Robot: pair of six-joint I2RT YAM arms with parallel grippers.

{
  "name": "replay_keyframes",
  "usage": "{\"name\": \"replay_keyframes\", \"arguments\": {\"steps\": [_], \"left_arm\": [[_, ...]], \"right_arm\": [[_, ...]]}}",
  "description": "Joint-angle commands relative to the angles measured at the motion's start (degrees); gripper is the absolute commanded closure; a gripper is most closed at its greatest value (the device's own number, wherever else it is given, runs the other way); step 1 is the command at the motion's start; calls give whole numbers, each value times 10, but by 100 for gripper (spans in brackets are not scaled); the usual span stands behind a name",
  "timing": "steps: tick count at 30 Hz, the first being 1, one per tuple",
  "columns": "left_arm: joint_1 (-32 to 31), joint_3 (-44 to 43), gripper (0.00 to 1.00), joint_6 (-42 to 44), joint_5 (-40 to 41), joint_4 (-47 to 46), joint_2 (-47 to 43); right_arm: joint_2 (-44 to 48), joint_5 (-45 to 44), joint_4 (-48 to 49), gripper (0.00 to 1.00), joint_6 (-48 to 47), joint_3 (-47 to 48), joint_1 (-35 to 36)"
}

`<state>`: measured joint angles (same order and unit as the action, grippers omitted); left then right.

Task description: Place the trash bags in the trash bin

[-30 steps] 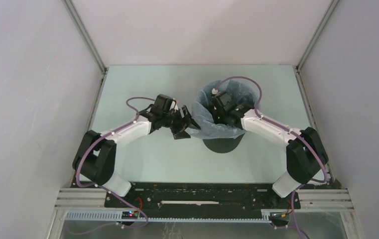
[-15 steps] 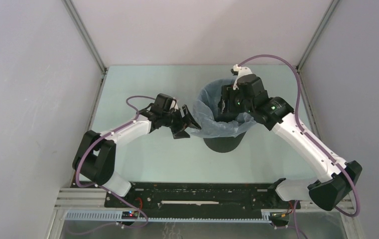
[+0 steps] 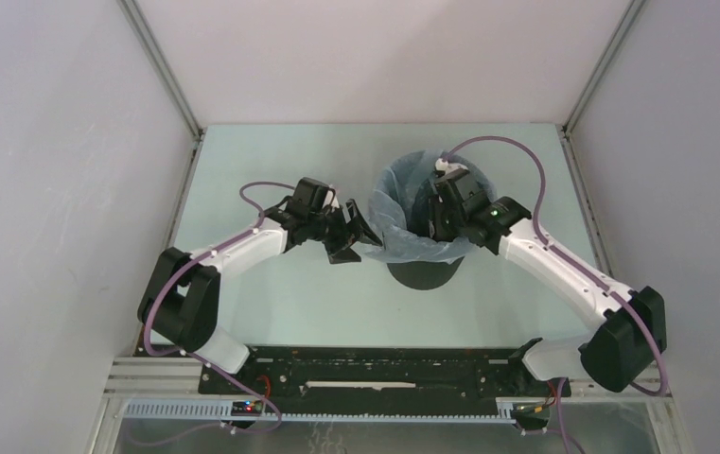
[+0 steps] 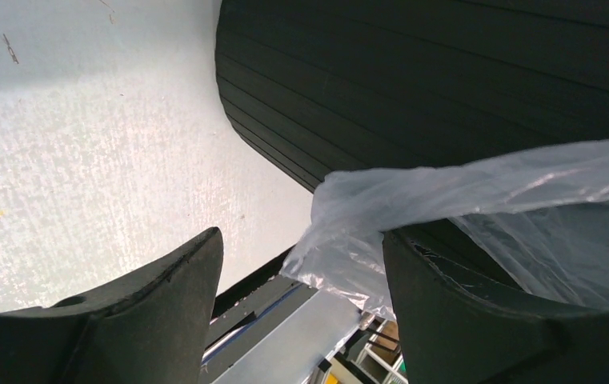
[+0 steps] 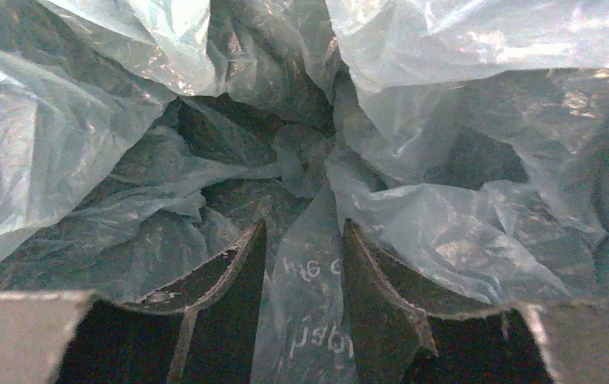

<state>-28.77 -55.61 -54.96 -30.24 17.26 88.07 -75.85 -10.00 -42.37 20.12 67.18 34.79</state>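
The black trash bin (image 3: 422, 272) stands mid-table with the pale blue trash bag (image 3: 395, 238) lining it, its film folded out over the rim. My left gripper (image 3: 353, 233) is open at the bin's left side. In the left wrist view a fold of the bag (image 4: 365, 232) hangs off the ribbed black bin wall (image 4: 413, 88) and lies on the right finger (image 4: 477, 312), with the jaws wide apart (image 4: 301, 256). My right gripper (image 3: 437, 214) reaches down into the bin. Its jaws (image 5: 302, 264) stand partly apart over the crumpled bag (image 5: 445, 216), with printed film showing between them.
Grey enclosure walls stand at the left, right and back of the pale green table (image 3: 280, 303). The arm bases and a black rail (image 3: 375, 364) run along the near edge. The right arm's purple cable (image 3: 526, 161) loops above the bin.
My right arm rose over the bin's far right rim, then came back down into the bag, its elbow swinging out to the right. The left arm has not moved.
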Motion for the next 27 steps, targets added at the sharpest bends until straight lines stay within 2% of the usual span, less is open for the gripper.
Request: {"name": "replay_keyframes", "arguments": {"steps": [1,6,11,17,22,27], "left_arm": [[-4,-8,22,14,-9,-8,-5],[-4,4,22,18,-8,-7,-10],[-4,4,17,24,-5,0,-16],[-8,-14,10,72,40,66,-49],[-8,5,12,68,35,63,-59],[-8,7,14,69,34,60,-67]], "right_arm": [[-4,-7,29,51,20,1,-9],[25,17,43,44,4,35,-10],[23,20,60,28,-3,63,-20],[-11,51,51,26,4,129,-56],[-16,92,23,25,12,231,-81],[5,158,9,20,24,290,-133]]}}
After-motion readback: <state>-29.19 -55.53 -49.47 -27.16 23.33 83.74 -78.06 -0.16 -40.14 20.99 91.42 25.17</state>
